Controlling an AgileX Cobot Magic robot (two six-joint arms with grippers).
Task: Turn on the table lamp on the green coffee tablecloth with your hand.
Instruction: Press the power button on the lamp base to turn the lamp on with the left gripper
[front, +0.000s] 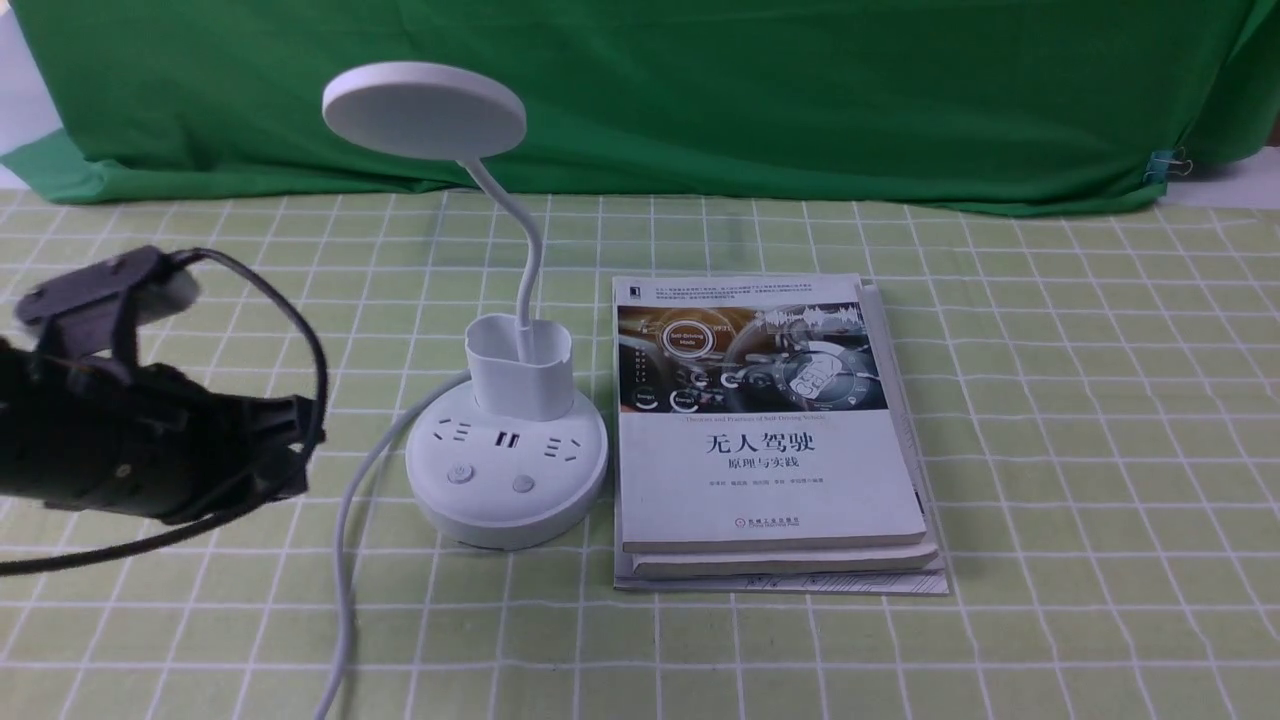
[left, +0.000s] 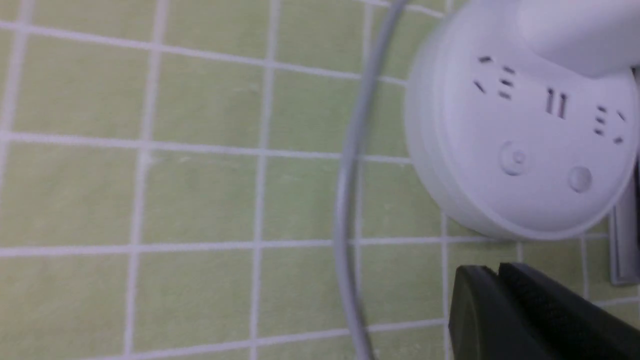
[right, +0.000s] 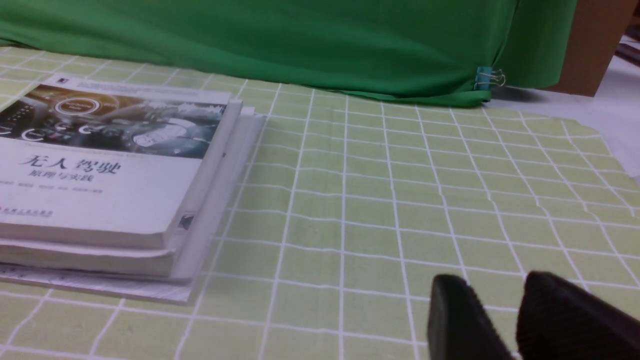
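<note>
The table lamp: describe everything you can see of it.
The table lamp is white, plastic-looking and stands upright on the green coffee tablecloth. Its flat round head tops a thin curved neck rising from a cup holder on the round base. The base carries sockets and two round buttons. No glow shows. A white cord leaves its left side toward the camera. A stack of books lies close on its right; contact is unclear.

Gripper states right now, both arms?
Left gripper: shut, holding nothing.
Right gripper: holding nothing; partly open.
</note>
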